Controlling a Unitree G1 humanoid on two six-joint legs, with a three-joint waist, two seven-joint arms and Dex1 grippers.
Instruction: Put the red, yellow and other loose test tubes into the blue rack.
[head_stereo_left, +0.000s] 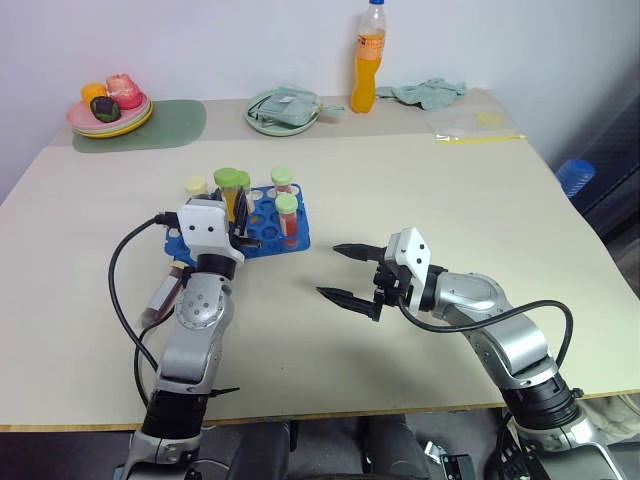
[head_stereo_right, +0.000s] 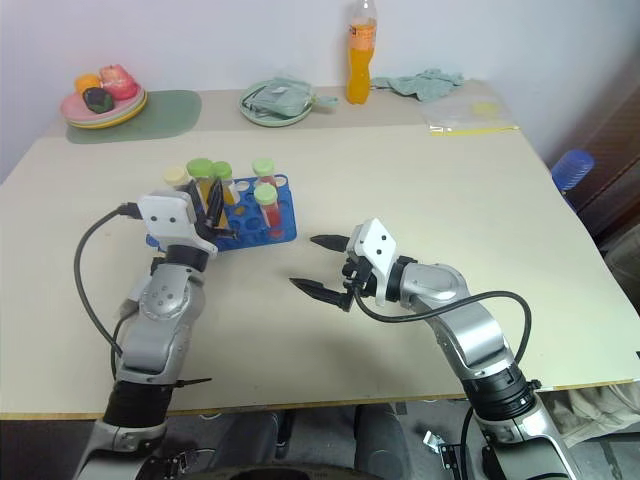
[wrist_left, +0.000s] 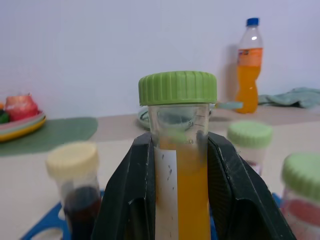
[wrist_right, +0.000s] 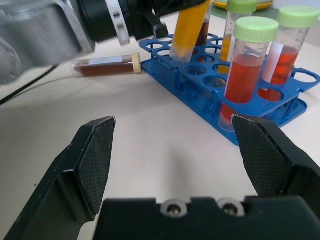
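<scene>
The left gripper (wrist_left: 175, 200) is clamped on a yellow tube (wrist_left: 181, 165) with a green cap, held over the near left end of the blue rack (head_stereo_left: 268, 238); its tip may be entering a hole. A maroon tube (wrist_right: 105, 66) lies on the table (head_stereo_left: 430, 190) just left of the rack. The right gripper (head_stereo_left: 346, 273) hovers to the right, fingers wide apart.

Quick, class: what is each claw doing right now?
Left claw: shut on the yellow test tube.
Right claw: open, holding nothing.
</scene>
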